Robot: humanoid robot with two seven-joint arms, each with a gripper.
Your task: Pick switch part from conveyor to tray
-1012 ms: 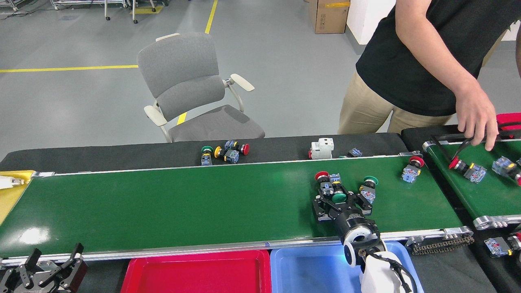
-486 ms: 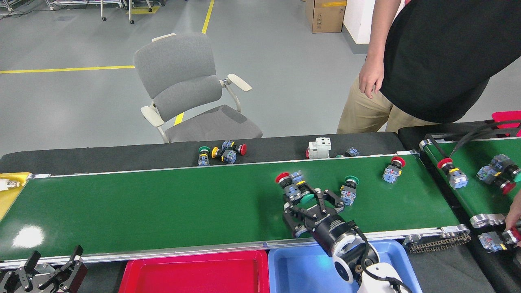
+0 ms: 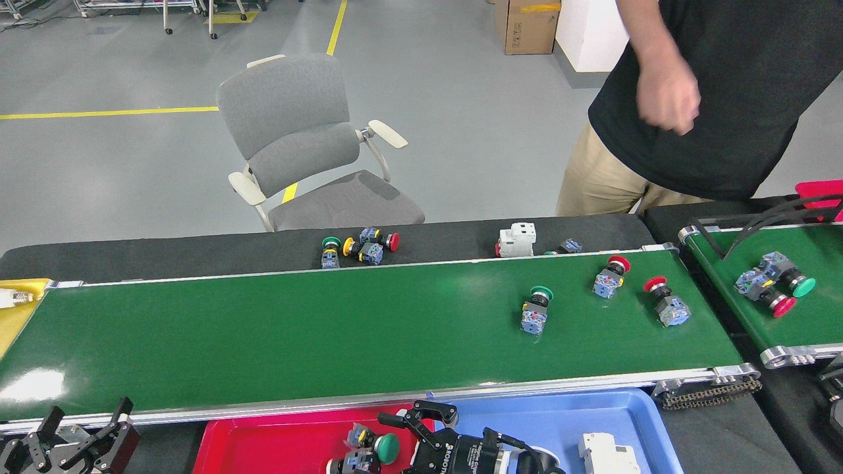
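The conveyor (image 3: 263, 329) carries three switch parts at its right end: a green-capped one (image 3: 536, 309), a red-capped one (image 3: 610, 276) and another red-capped one (image 3: 666, 301). My right gripper (image 3: 398, 444) lies low over the red tray (image 3: 276, 447) at the bottom centre, pointing left, its fingers spread. A green-capped switch part (image 3: 375, 449) lies in the red tray between those fingers, and a second small part (image 3: 346, 465) sits just left of it. My left gripper (image 3: 82, 431) rests at the bottom left below the belt's rail, open and empty.
A blue tray (image 3: 593, 415) next to the red one holds a white breaker (image 3: 606, 454). More switch parts (image 3: 360, 247) and a white breaker (image 3: 517, 239) lie on the black strip behind the belt. A shorter green belt (image 3: 751, 316) at right carries parts. A person (image 3: 711, 99) stands behind; a chair (image 3: 309, 145) too.
My right gripper left the belt with the green-capped switch part and swung down-left to the red tray, where its fingers opened. Belt parts drifted left, another red-capped part arrived, and the person's hand withdrew.
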